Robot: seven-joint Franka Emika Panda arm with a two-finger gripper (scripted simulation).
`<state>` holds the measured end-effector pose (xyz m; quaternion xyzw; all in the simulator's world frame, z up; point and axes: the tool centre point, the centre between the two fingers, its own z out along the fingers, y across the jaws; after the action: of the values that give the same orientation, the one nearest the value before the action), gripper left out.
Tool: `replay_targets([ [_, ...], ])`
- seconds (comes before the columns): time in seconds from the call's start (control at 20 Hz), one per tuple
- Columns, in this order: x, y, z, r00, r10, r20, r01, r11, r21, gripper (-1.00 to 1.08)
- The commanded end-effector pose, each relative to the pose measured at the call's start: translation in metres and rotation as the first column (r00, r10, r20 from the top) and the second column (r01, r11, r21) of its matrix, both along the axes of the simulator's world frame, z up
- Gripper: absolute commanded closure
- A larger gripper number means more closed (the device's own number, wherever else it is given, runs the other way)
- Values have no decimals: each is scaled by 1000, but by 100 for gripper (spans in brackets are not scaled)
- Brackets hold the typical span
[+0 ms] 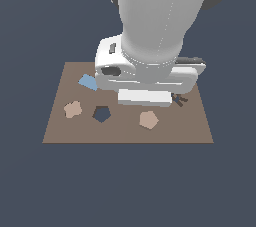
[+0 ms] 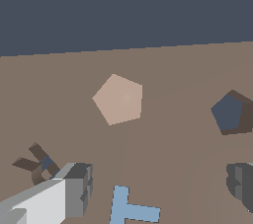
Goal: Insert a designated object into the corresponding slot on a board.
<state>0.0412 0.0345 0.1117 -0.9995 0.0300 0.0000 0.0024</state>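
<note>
The light-tan pentagon piece [image 1: 148,119] lies flat on the brown board [image 1: 190,131], near its front edge, toward the exterior view's right. It also shows in the wrist view [image 2: 119,99]. The dark navy pentagon slot [image 1: 102,114] is to its left in the exterior view, and shows in the wrist view too [image 2: 228,113]. My gripper [image 2: 160,186] is open and empty, with its two grey fingers [image 2: 76,188] spread wide. It hovers over the board, behind the pentagon and apart from it. In the exterior view the white hand [image 1: 144,78] hides the fingers.
A tan lobed blob [image 1: 73,109] lies left of the slot. A light blue piece [image 1: 88,82] lies at the back left. A dark brown R [image 1: 180,100] [image 2: 37,163] lies beside the hand. A light blue T shape [image 2: 128,209] lies under the gripper.
</note>
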Motion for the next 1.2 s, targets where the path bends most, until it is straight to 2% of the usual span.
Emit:
replay_targets([
  [0.0, 10, 8, -16, 1000, -17, 0, 17, 1000, -1, -92],
  [0.55, 41, 26, -57, 998, -63, 0, 63, 998, -5, -92],
  [1.15, 45, 28, -68, 998, -69, -1, 69, 998, -5, -92],
])
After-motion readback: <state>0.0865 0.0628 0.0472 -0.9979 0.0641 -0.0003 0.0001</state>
